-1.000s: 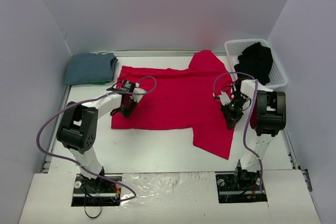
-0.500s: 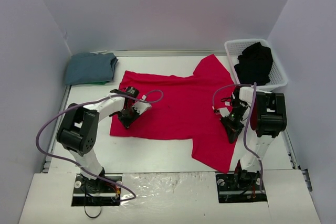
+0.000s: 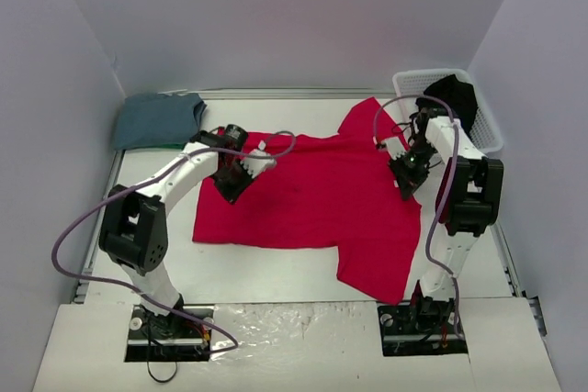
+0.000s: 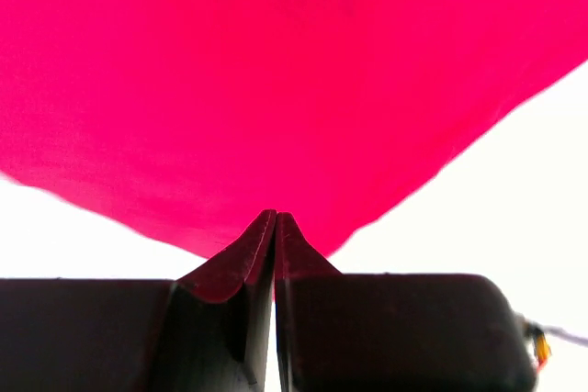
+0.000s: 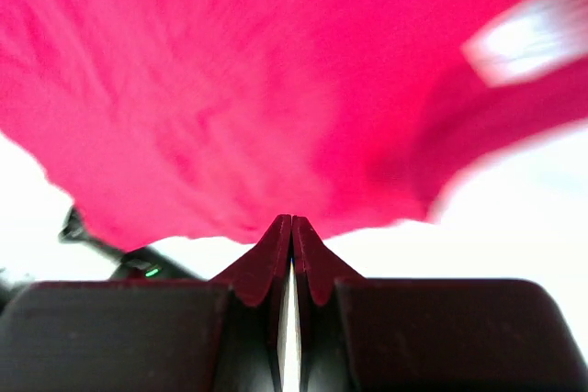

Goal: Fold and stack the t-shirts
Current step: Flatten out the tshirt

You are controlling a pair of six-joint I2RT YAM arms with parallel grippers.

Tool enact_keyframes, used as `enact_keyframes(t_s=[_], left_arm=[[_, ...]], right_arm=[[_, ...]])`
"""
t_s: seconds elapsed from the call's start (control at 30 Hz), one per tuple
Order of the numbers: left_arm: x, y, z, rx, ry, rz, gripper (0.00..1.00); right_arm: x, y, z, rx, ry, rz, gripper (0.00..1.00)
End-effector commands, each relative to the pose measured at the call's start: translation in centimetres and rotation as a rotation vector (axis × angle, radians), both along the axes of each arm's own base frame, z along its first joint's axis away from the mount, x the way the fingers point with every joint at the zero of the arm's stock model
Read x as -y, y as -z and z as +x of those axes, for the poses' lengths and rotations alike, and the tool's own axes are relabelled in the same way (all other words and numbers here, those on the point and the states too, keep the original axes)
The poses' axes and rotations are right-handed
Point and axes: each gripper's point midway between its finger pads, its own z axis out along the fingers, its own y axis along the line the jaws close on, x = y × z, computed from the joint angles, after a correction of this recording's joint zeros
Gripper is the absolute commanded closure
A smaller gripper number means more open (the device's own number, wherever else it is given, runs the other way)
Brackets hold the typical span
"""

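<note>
Red t-shirt (image 3: 312, 195) held by neither gripper!
Left gripper (image 3: 230, 185) is shut and empty above its 9 o'clock side, right gripper (image 3: 405, 183) above its 3 o'clock side.

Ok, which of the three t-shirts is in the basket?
The black t-shirt, bunched inside the white basket at the far right. The red t-shirt lies spread out in the middle; the blue-grey t-shirt sits folded far left.

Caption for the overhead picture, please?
Both jaws shut and empty above the red t-shirt; grey t-shirt folded far left, black t-shirt in the basket.
</note>
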Motion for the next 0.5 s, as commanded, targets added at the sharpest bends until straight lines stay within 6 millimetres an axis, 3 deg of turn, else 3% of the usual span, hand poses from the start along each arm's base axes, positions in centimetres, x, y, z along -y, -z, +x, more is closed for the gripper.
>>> enact_keyframes(t_s=[0.0,0.13,0.2,0.27,0.33,0.47], left_arm=[[1.0,-7.1,2.3,0.171,0.013,-0.104,0.98],[0.1,-11.9,6.9,0.363,-0.117,-0.132,0.98],[-0.8,-13.1,8.6,0.447,-0.179,-0.107,0.98],[-2.7,-13.8,9.8,0.532,-0.226,-0.024,0.98],[-4.4,-14.7,11.4,0.630,-0.278,0.049,0.98],[-6.4,-15.2,12.5,0.685,-0.353,0.089,0.98]], right_arm=[[0.2,-4.0,0.9,0.055,-0.059,0.022,1.00],[-0.1,-4.8,5.3,0.156,-0.034,0.042,1.00],[-0.4,-5.0,7.8,0.222,-0.008,0.040,1.00],[-0.7,-4.1,10.0,0.250,-0.006,0.030,1.00],[-0.9,-4.8,12.5,0.311,0.002,0.020,1.00],[-2.7,-3.9,16.3,0.395,-0.078,-0.011,1.00]])
